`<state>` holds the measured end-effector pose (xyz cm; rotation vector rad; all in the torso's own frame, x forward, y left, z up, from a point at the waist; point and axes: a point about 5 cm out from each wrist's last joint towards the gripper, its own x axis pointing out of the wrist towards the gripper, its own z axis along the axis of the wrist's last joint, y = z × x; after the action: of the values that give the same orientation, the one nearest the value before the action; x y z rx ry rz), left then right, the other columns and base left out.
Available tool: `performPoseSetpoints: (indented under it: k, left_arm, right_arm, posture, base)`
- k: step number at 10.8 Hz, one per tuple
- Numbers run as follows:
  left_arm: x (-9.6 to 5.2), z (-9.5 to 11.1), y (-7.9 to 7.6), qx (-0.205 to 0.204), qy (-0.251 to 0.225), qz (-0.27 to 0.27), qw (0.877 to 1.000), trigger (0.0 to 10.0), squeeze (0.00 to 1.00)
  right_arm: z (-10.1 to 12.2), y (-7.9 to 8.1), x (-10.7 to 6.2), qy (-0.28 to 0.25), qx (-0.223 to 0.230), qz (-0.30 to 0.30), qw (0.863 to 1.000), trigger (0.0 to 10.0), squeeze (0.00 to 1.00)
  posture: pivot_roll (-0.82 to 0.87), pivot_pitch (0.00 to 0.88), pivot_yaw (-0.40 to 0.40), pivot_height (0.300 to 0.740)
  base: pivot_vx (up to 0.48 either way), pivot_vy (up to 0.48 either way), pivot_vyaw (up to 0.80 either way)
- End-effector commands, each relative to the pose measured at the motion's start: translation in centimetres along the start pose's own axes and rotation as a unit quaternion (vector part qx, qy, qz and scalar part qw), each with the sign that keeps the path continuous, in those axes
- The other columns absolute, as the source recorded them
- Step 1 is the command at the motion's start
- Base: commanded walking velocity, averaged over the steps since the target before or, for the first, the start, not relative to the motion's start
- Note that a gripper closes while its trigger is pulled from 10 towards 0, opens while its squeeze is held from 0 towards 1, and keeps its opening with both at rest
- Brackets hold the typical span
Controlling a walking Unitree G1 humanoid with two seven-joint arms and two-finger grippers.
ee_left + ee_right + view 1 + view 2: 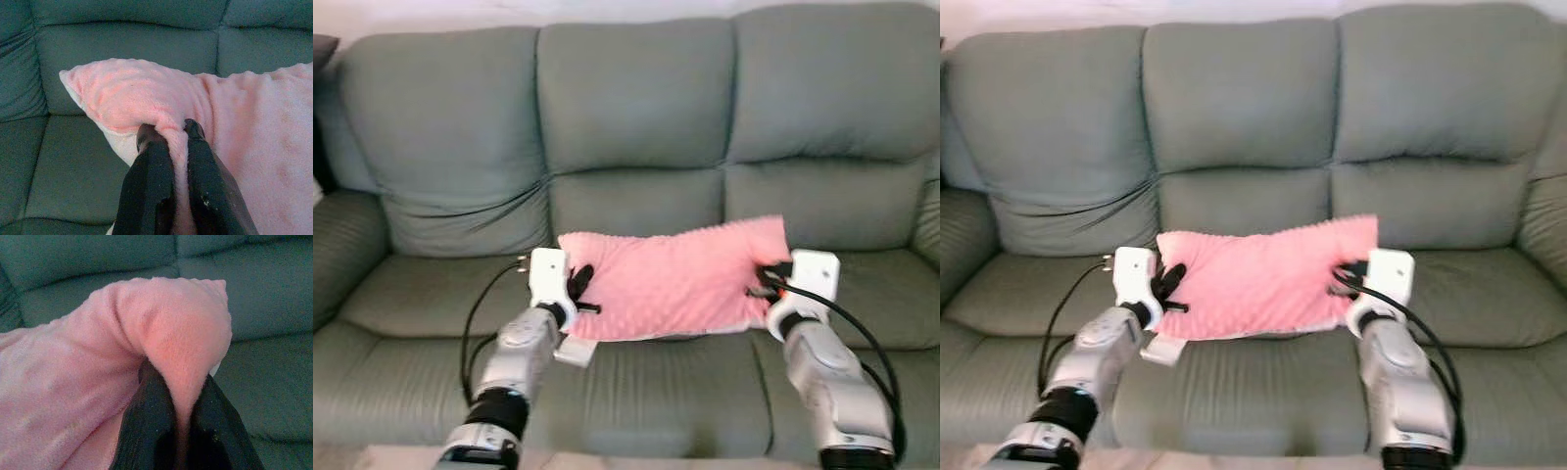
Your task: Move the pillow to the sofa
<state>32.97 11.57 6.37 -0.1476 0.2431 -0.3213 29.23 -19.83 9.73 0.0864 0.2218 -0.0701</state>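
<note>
A pink fuzzy pillow [677,276] is held between both arms above the middle seat of the grey-green sofa [636,108]. My left gripper [579,287] is shut on the pillow's left edge; in the left wrist view its black fingers [151,186] pinch a fold of pink fabric [146,98]. My right gripper [768,279] is shut on the pillow's right edge, and in the right wrist view its fingers [151,426] squeeze a corner of the pillow [186,333]. The pillow's lower edge hangs close to the seat cushion; whether it touches I cannot tell.
The three-seat sofa spans the whole view, with its left armrest [342,245] and right armrest [928,220] at the sides. Black cables [475,323] loop along both forearms. A pale strip of floor [607,460] runs below the sofa's front.
</note>
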Motion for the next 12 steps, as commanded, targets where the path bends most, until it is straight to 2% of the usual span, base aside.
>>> performPoseSetpoints:
  k: [1, 2, 4, 7, 8, 9, 10, 12]
  left_arm:
    - [0.1, 0.4, 0.1, 0.02, -0.011, 0.008, 1.0, 10.0, 0.0]
    - [-0.1, 0.1, 0.9, 0.045, -0.012, 0.047, 0.998, 10.0, 0.0]
    - [-0.8, -1.2, 2.4, 0.018, 0.0, 0.095, 0.995, 10.0, 0.0]
    - [-0.5, -2.5, 2.2, -0.025, 0.026, 0.117, 0.992, 10.0, 0.0]
    - [0.0, -2.4, 1.5, -0.027, 0.031, 0.12, 0.992, 10.0, 0.0]
    - [0.5, -1.1, 1.5, -0.028, 0.0, 0.144, 0.989, 10.0, 0.0]
    - [0.7, 0.0, 2.2, -0.03, -0.028, 0.165, 0.985, 10.0, 0.0]
    - [0.9, 2.0, 3.5, -0.036, -0.058, 0.184, 0.98, 10.0, 0.0]
  right_arm:
    - [-0.2, -0.6, -0.2, 0.005, 0.006, -0.008, 1.0, 10.0, 0.0]
    - [-0.8, -0.8, -0.1, 0.016, 0.011, -0.005, 1.0, 10.0, 0.0]
    - [-1.4, -1.2, -0.1, 0.025, -0.013, -0.004, 1.0, 10.0, 0.0]
    - [-2.2, -2.2, 1.0, 0.051, -0.077, -0.017, 0.996, 10.0, 0.0]
    - [-2.0, -2.2, 1.6, 0.05, -0.068, -0.012, 0.996, 10.0, 0.0]
    - [-0.6, -1.6, 2.2, 0.003, -0.041, 0.002, 0.999, 10.0, 0.0]
    - [0.4, -0.8, 2.6, -0.028, -0.035, 0.016, 0.999, 10.0, 0.0]
    - [1.3, 0.8, 3.1, -0.061, -0.026, 0.04, 0.997, 10.0, 0.0]
  posture:
    - [-0.27, 0.114, 0.096, 0.74]
    - [-0.27, 0.162, 0.1, 0.74]
    - [-0.28, 0.256, 0.104, 0.74]
    - [-0.29, 0.335, 0.096, 0.74]
    - [-0.3, 0.353, 0.095, 0.74]
    - [-0.3, 0.362, 0.094, 0.74]
    - [-0.32, 0.371, 0.088, 0.74]
    - [-0.32, 0.381, 0.081, 0.74]
  base:
    - [0.0, 0.0, 0.0]
    - [0.0, 0.0, 0.0]
    - [0.0, 0.0, 0.0]
    - [0.0, 0.0, 0.0]
    - [0.0, 0.0, 0.0]
    - [0.0, 0.0, 0.0]
    - [0.0, 0.0, 0.0]
    - [0.0, 0.0, 0.0]
